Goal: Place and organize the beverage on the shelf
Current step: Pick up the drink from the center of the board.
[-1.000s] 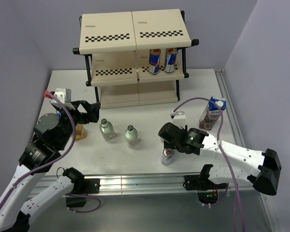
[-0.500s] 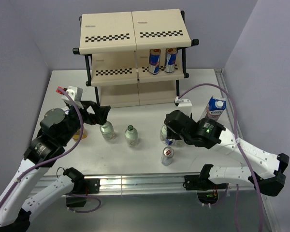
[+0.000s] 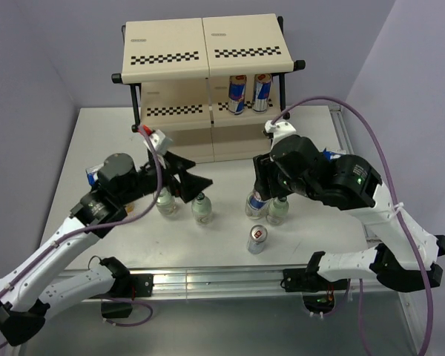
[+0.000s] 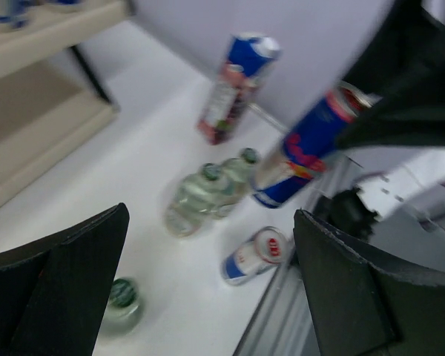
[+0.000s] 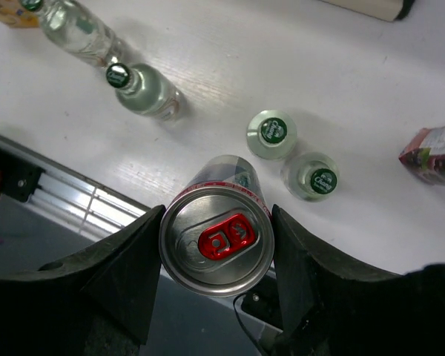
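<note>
Beverage (image 3: 201,209) is a mixed set of slim silver-blue-red cans, small clear green-capped bottles and cartons, split between shelf and table. The shelf (image 3: 208,52), cream with a black tube frame and checkered strips on its tier edges, stands at 12 o'clock on the table (image 3: 96,133). Two shelved cans (image 3: 237,93) stand upright side by side on the right half of its middle tier. The right gripper (image 3: 258,194) pinches a third can (image 5: 216,239) across its body, fingers (image 5: 130,274) pressed against both sides. Its silver lid with a red tab faces the wrist camera. It looks tilted in the left wrist view, and I cannot tell if its base touches the table. A fourth can (image 3: 257,239) stands upright at 6 o'clock from the third can, near the front rail. Two right bottles (image 5: 271,133) stand upright just beside each other at 3 o'clock from the third can. Two left bottles (image 3: 163,200) stand upright at 9 o'clock from it, slightly apart. The left gripper (image 3: 190,174) hovers over them, fingers spread wide, holding nothing. The purple carton (image 4: 233,85) stands upright at 2 o'clock from the third can, mostly hidden by the right arm in the top view. The yellow carton (image 5: 1,9) shows only as a sliver at the right wrist frame's corner, beside a left bottle.
</note>
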Tool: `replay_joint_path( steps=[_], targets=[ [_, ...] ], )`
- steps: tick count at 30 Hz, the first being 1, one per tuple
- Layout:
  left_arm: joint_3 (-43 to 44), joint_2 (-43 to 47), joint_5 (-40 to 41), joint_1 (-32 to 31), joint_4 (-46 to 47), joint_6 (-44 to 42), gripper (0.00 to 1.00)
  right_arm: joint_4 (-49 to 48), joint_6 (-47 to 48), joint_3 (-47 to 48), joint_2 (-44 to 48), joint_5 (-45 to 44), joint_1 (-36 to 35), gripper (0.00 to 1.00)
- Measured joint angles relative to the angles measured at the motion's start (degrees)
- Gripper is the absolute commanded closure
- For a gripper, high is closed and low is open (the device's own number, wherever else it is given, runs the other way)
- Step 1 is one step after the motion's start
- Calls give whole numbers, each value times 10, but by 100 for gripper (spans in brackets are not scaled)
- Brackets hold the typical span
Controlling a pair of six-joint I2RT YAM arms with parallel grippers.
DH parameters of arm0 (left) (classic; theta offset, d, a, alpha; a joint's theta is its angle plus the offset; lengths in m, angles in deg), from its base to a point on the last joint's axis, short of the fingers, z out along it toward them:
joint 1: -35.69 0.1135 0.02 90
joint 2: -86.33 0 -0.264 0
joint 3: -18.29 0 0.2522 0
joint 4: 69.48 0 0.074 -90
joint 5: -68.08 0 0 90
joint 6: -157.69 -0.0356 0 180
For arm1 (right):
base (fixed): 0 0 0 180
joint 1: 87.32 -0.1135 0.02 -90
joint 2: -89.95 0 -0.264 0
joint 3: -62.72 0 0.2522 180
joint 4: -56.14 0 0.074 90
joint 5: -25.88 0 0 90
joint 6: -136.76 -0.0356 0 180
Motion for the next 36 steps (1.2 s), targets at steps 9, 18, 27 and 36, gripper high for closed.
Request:
replay_joint_path(
  steps=[9,18,27,36],
  targets=[
    [-137,-22,44,-222,235,-129,1,28,68,89,-91,73,7,85],
    [-197,-82,161,-295,354,-229,1,37,103,89,-97,91,6,90],
    [-195,-142,208,-295,396,-250,1,41,110,92,-108,84,-8,91],
    [-160,-171,237,-296,404,-254,6,43,105,118,-137,70,-17,91]
  ],
)
